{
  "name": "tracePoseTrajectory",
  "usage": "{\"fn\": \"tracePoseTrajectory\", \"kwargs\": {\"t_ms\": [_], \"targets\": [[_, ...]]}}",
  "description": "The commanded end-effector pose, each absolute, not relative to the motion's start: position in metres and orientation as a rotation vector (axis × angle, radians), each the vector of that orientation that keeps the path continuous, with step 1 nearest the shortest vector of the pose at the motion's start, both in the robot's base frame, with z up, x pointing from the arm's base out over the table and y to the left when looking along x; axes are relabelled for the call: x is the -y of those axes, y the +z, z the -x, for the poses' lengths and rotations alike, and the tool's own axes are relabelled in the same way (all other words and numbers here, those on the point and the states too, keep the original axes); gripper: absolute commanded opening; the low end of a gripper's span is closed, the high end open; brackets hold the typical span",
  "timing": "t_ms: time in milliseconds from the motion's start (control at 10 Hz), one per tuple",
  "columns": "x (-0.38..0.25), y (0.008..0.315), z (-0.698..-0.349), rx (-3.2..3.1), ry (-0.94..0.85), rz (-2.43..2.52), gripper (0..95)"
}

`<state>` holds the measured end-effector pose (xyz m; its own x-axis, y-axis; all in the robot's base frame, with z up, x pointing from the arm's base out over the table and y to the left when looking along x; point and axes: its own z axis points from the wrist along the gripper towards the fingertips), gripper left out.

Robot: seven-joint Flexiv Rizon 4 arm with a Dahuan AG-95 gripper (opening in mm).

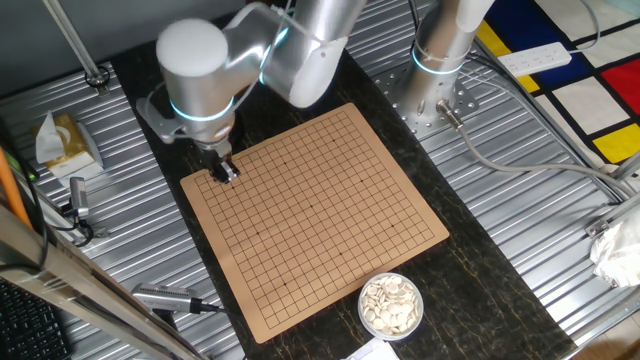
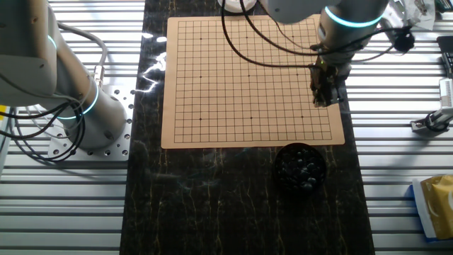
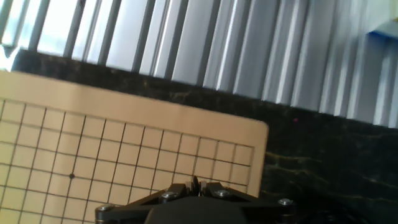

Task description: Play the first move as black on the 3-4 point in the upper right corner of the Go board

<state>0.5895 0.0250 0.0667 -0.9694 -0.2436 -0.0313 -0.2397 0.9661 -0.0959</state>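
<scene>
**Black stones** (image 2: 301,168): small, round, glossy; heaped in dark bowl (image 2: 278,172) on dark mat, just beyond near edge of Go board (image 2: 212,138), toward its right corner. Single stone for move: not distinguishable in any view.

**3-4 point** (image 2: 312,118): unmarked line crossing adjoining right near-corner star dot (image 2: 303,118); bare wood, unoccupied.

fixed views: high, opposite sides, sharing board (image 1: 315,215) | hand view: close

Colours on the table
Go board (image 1: 315,205): tan, thin black grid. Mat (image 2: 212,198): black, pale veins. One bowl (image 1: 391,305) holds white stones, the other (image 2: 300,168) black.
</scene>
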Motion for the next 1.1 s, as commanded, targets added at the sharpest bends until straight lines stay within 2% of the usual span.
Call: {"fn": "tracePoseTrajectory", "kwargs": {"t_ms": [100,600,1100], "targets": [[-0.018,0.065,-0.581,-3.080,-0.195,0.374,0.0],[-0.015,0.050,-0.571,-3.084,-0.231,0.387,0.0],[-0.007,0.037,-0.582,-3.064,-0.275,0.381,0.0]]}}
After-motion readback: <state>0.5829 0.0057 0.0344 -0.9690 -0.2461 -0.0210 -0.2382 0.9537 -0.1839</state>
